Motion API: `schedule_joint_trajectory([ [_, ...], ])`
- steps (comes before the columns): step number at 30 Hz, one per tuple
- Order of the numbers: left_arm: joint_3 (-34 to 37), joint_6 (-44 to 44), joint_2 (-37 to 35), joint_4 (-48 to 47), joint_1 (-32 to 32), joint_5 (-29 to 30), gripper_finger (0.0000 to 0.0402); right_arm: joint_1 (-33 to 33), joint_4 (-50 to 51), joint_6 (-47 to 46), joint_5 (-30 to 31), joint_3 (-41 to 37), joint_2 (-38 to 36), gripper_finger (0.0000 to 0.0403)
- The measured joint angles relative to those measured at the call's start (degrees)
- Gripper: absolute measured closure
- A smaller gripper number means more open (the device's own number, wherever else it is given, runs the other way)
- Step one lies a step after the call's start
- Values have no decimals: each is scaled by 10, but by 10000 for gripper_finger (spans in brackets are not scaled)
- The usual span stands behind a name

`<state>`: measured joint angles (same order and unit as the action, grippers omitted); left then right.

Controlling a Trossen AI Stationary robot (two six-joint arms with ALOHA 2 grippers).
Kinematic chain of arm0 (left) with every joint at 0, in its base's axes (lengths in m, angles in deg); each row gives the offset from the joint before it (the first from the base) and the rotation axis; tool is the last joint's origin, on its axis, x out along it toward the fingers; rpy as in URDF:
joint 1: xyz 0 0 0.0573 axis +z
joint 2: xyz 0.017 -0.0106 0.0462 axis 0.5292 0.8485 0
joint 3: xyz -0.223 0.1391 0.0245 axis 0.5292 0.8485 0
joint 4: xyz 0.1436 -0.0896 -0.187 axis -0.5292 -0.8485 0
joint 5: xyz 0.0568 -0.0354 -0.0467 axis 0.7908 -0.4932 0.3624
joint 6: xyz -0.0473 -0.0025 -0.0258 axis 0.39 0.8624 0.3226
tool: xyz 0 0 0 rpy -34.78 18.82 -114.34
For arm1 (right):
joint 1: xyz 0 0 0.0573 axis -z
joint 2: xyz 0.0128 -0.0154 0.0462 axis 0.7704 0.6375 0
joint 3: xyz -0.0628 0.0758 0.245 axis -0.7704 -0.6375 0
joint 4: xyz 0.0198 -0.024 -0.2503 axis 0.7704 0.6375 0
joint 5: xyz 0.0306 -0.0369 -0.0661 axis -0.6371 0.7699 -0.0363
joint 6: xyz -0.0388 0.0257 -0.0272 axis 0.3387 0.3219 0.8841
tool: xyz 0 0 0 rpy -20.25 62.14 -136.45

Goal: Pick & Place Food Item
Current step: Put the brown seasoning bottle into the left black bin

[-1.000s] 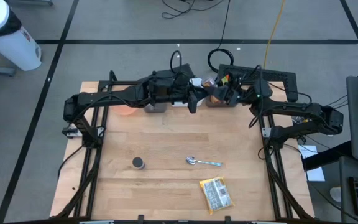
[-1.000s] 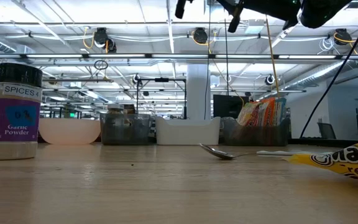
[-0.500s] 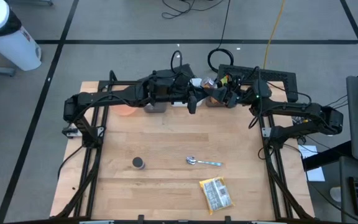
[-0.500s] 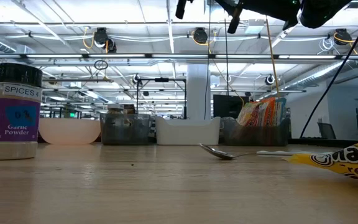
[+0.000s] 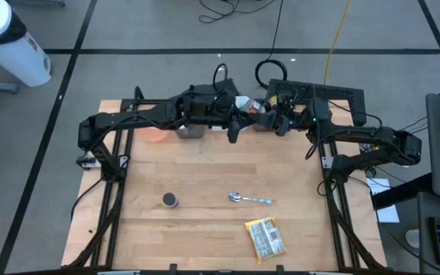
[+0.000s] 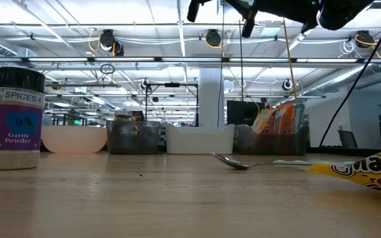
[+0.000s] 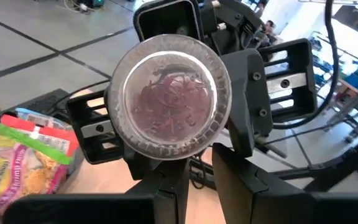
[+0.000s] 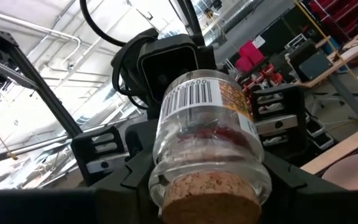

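A clear glass jar (image 8: 207, 134) with a cork stopper (image 8: 213, 194) and dark red contents is held high above the table's far edge. My right gripper (image 5: 272, 114) is shut on it. The jar's round base (image 7: 171, 93) faces my left gripper (image 7: 201, 180), which stands close in front of it with only a narrow gap between its fingers, which have most likely stopped on something. Whether those fingers touch the jar, I cannot tell. My right gripper pinches the jar's glass wall on two opposite sides between its two fingers (image 7: 248, 93). The fingers lie along the jar, with the cork end back toward the wrist and the base out toward my left arm. The jar is lifted clear of the table.
A garlic powder shaker (image 5: 170, 200), a spoon (image 5: 244, 198) and a yellow snack packet (image 5: 266, 238) lie on the near half of the table. Along the far edge stand a pink bowl (image 6: 75, 137), two dark bins (image 6: 134, 137), a white tray (image 6: 200, 139) and bagged snacks (image 7: 23, 158).
My left gripper has turned a little at the wrist without leaving its place. The right gripper and the jar have kept still.
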<state>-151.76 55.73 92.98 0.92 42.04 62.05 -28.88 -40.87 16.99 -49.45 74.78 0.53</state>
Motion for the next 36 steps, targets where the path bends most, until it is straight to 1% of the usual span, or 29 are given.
schedule_joint_trajectory([
  [8, 0, 0, 0, -25, 2, -86, 325, 1, 9, 8, 4, 0, 1, 233],
  [10, 0, 0, 0, -34, 3, -94, 325, 1, 13, 11, 4, 0, 1, 233],
  [18, 0, -3, 0, -61, 3, -99, 325, 1, 25, 24, 1, 0, 0, 232],
  [24, 0, 0, -1, -66, 14, -150, 325, 1, 38, 34, -19, 0, 0, 232],
  [28, 0, 11, -17, -91, 22, -177, 325, 1, 48, 42, -26, 0, -1, 232],
  [33, 0, -1, -51, -158, 33, -174, 325, 1, 66, 57, -28, 0, -4, 232],
  [36, 0, 10, -72, -194, 43, -147, 325, 1, 67, 59, -40, 0, -4, 232],
])
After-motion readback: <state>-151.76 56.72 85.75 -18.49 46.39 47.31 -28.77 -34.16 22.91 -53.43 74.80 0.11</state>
